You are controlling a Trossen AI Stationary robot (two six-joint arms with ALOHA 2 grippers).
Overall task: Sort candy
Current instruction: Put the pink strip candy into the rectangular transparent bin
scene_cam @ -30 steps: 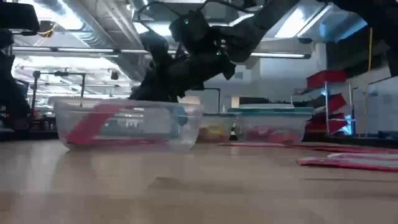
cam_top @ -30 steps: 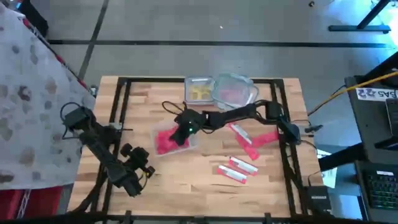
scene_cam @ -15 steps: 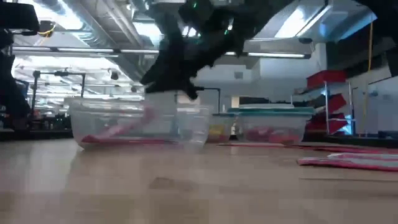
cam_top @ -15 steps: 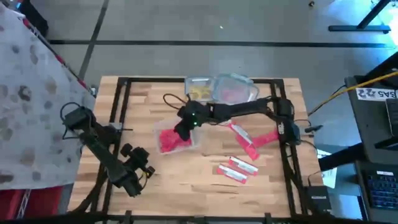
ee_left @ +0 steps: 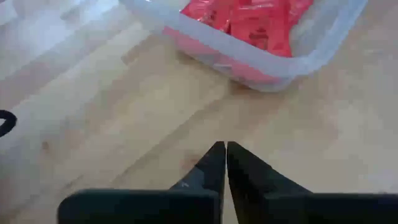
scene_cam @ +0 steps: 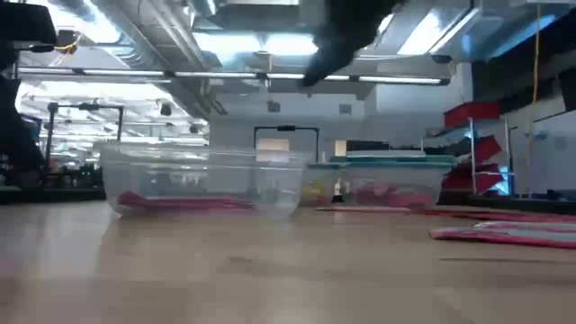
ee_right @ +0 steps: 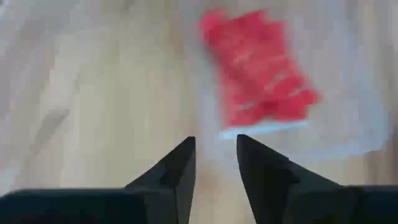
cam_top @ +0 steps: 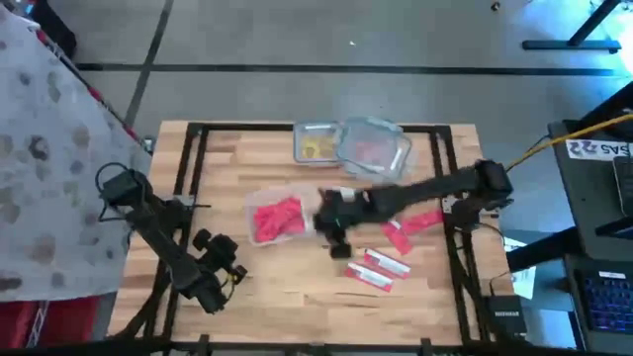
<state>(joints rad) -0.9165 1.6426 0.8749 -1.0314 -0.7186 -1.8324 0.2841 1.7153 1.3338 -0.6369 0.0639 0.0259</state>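
— Where the right gripper (cam_top: 336, 229) is concerned, how are its fingers (ee_right: 176, 171) seen to stand?

— They are seen parted by a modest gap in the right wrist view, and nothing is gripped between them. Bare wood and the near edge of a clear tub (ee_right: 348, 134) are seen past them; nothing is touched.

— And how is that arm posed?

— It is stretched high across the desk (cam_top: 227, 168) from the right side, with its gripper held just beside the tub (cam_top: 280, 218) of red packets (cam_top: 278, 219), on the side toward the loose sweets.

— What is made of the left gripper (cam_top: 230, 269)?

— Its fingers (ee_left: 214, 168) are pressed tightly together with nothing held. The arm is folded near the front left of the desk, with the tips pointed toward the same tub (ee_left: 261, 59), well apart from it.

— Where is the candy found?

— A heap of red packets is lain in the clear tub near the desk's middle. More red and pink packets (cam_top: 377, 269) are scattered flat on the wood to the right of it. Yellow pieces (cam_top: 316, 146) are kept in a small tub at the far edge, and beside that a lidded tub (cam_top: 373, 148) with pinkish contents is placed.
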